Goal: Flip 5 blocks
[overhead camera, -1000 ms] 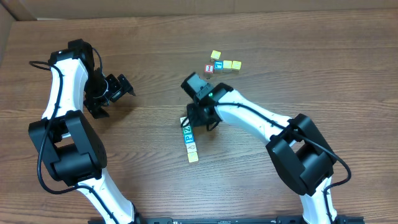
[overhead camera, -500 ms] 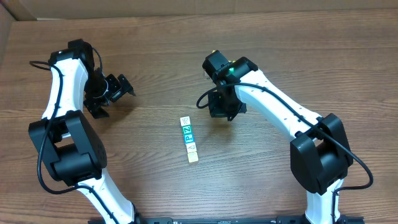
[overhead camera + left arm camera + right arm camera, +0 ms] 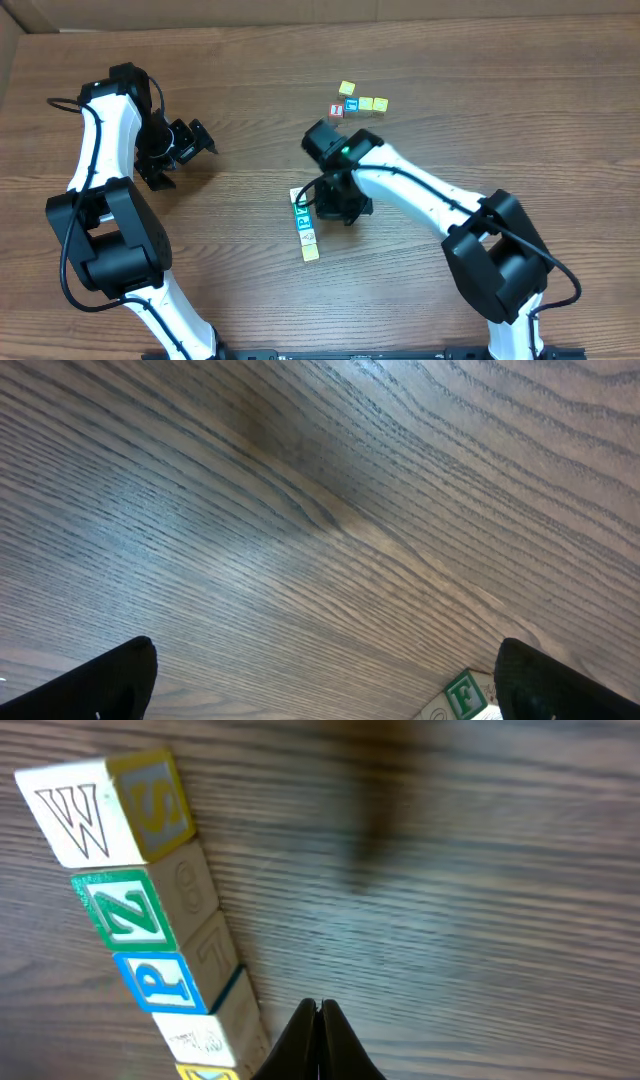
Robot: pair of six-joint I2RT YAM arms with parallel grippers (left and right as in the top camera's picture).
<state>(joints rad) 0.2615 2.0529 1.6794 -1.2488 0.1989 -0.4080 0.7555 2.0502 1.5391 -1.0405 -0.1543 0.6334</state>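
Finds right gripper (image 3: pixel 320 1012) clenched tight on nothing, tip low over the table (image 3: pixel 480 900). Puts the blocks (image 3: pixel 135 945) just to its left, five in a touching row: W (image 3: pixel 75 815) at the far end, then green Z (image 3: pixel 120 910), blue P (image 3: pixel 160 978), a whitish one nearest the tip, the last cut off by the frame edge. Cannot tell whether the fingers touch that row. Shows left gripper (image 3: pixel 322 665) spread wide, empty, well apart from the blocks.
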